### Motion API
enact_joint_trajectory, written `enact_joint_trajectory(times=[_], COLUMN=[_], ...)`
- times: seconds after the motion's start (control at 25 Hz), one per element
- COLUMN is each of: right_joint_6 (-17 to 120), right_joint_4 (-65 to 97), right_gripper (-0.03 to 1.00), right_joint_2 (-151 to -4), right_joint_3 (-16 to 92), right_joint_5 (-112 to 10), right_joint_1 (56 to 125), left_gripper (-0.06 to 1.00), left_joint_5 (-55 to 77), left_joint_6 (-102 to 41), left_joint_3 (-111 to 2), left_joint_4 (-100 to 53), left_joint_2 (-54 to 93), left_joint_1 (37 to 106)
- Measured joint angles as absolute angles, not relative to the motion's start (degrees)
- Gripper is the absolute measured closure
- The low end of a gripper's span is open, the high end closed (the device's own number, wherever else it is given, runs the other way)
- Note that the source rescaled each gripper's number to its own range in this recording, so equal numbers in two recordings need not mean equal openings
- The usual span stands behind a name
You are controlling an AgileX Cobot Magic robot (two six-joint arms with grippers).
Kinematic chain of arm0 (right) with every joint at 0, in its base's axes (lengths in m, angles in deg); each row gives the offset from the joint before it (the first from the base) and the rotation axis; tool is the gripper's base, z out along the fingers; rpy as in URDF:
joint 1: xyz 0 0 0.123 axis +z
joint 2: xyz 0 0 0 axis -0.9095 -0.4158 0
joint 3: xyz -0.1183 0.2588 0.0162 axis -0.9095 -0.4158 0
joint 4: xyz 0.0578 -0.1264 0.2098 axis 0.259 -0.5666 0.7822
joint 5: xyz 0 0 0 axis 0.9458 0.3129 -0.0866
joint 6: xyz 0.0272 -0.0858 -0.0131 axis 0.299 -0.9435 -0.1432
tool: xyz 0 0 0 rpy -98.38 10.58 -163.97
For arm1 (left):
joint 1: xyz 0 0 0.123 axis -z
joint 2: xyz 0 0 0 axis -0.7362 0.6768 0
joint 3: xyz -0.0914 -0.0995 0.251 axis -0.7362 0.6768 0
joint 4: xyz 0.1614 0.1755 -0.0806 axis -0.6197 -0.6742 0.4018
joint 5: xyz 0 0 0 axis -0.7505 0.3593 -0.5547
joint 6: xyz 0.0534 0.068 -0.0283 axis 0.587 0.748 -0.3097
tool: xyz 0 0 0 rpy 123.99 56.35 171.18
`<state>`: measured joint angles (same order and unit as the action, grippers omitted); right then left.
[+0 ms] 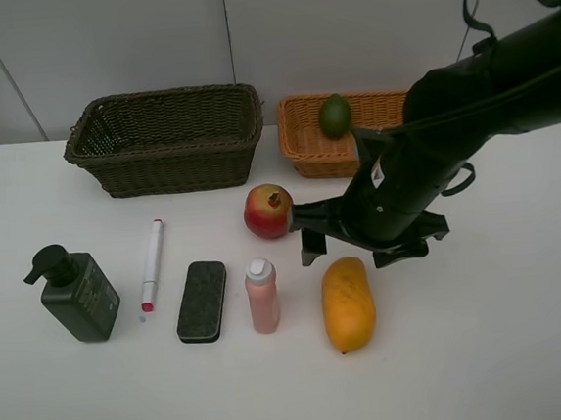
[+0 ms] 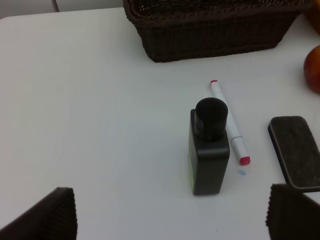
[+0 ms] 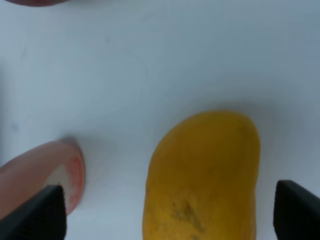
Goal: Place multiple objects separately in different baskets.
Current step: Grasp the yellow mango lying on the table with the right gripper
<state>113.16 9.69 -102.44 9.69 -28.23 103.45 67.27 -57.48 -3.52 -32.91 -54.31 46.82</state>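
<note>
**R hand over the mango, lime in the orange basket**

The R hand [image 1: 356,251] is at the middle-right of the high view, low over the white worktop [image 1: 509,347]. Its two fingers are spread wide, one on each side of the mango [image 1: 348,304]. In the R wrist view there's a gap btwn each finger and the fruit, so it isn't pinching anything. The mango lies flat, lower middle of the frame.

The lime [image 1: 334,115] sits in the orange basket [image 1: 313,158], top middle-right, by the front-left part. The dark basket [image 1: 164,141] is just beside it, to the left, top middle. Can't see inside it well.

The pomegranate [image 1: 268,211] is in the middle of the frame, in front of the gap btwn the baskets & near the R hand.

A row runs along the lower half, left to right:
- pump bottle [image 1: 75,293], upright, far left
- marker [image 1: 152,264], lying down, pink tip toward the front
- eraser pad [image 1: 202,301], lying flat
- pink bottle [image 1: 262,295], upright w/ white cap on top, just beside the mango, not touching

The L hand [image 2: 170,215] shows only in its own wrist view. Fingers are spread wide & hold nothing. The pump bottle is ahead of it, w/ the marker close beside the bottle.
</note>
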Motion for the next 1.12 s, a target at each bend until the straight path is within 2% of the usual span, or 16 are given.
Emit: enact_joint_trajectory(times=[0.32,1.12], right_joint_6=[117.67,117.66], right_joint_4=[8.43,8.78], right_gripper=[-0.02,-0.02], right_joint_2=[-106.8,-112.05], right_joint_3=[9.69,9.69], right_joint_5=[-27.63,-27.85], right_joint_1=[105.17,105.17], left_gripper=[-0.06,-0.06], left_joint_5=[67.27,67.27], left_joint_6=[-57.48,-57.48], left_joint_3=[-3.52,-3.52], left_joint_4=[-32.91,-32.91], left_joint_2=[-54.31,-54.31], left_joint_1=[46.82,46.82])
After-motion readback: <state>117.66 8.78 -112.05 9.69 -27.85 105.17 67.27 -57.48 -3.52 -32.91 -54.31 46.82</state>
